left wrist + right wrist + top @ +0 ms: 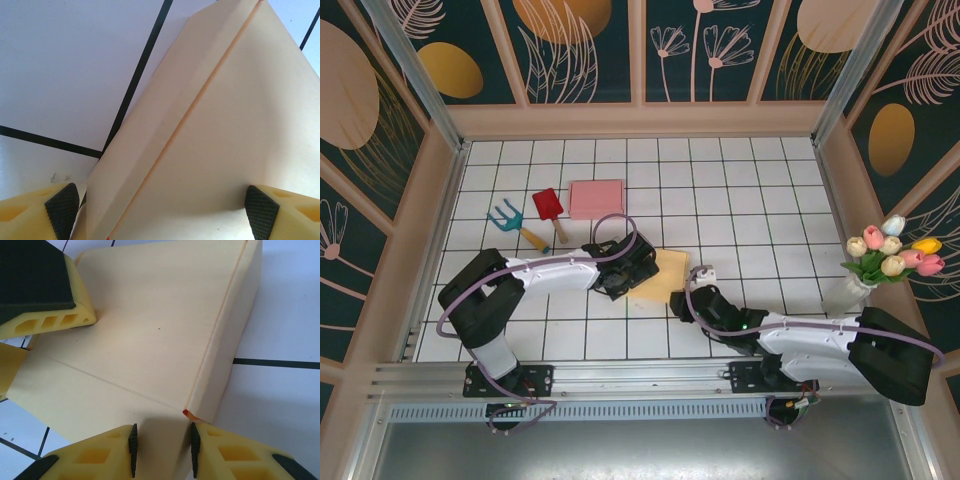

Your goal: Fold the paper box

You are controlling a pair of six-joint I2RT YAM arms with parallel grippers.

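The paper box (662, 276) is a cream sheet lying flat on the white tiled table between both arms. One long side strip (235, 340) is folded up along a crease, and a red mark shows at its near corner. My left gripper (161, 212) stands wide open over the box's (225, 125) left end, one pad just off the sheet's edge, the other over the sheet. My right gripper (163, 450) sits at the box's (150, 325) near edge, jaws narrowed but apart, with cream paper filling the gap. Its right pad touches the folded strip's corner. The left gripper's finger (45, 315) rests on the sheet's left part.
A red trowel (549, 208), a blue hand rake (506, 217) and a flat pink box (597, 198) lie behind the left arm. A vase of tulips (890, 252) stands at the right wall. Panelled walls enclose the table.
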